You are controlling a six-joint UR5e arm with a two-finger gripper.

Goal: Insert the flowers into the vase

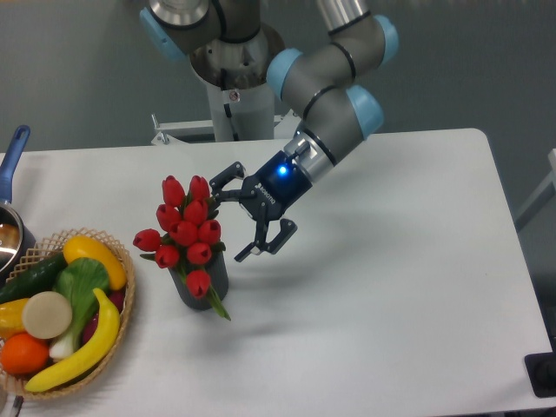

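Surface (pixel 391 287): white, carries everything. Arm (pixel 334 95) reaches down toward vase. Basket (pixel 122 300) of fruit sits left of vase, apart from it. Flowers (pixel 184 228) stand in vase (pixel 208 280), heads bunched above its mouth, one bud drooping over the front. End effector (pixel 246 221) just right of vase, fingers spread, holding nothing. Insertion looks done; only retreat seems left.
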